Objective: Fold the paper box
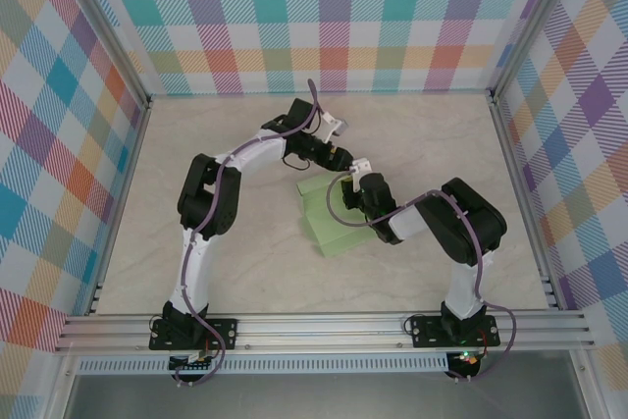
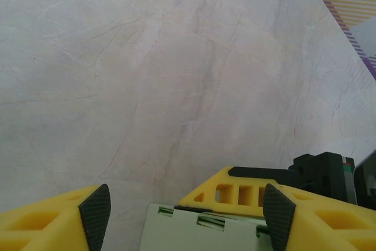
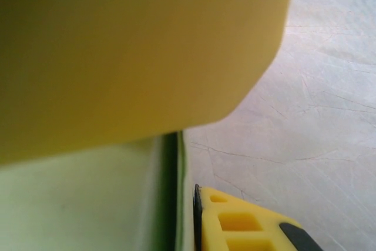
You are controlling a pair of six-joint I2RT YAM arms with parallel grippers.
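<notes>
The paper box (image 1: 329,228) lies near the middle of the worktop (image 1: 245,272), and both my arms bend in over its far end. My left jaws stand wide open. From my left wrist I see my two black pads (image 2: 96,216) set far apart, with a slotted edge of the paper box (image 2: 200,236) between them. Just behind that edge sits a yellow finger (image 2: 235,194) of my right arm. From my right wrist I see a raised green wall of the paper box (image 3: 176,204) just beside a yellow finger (image 3: 241,224), with a large yellow blur (image 3: 129,51) close above. My right jaws are nearly closed.
</notes>
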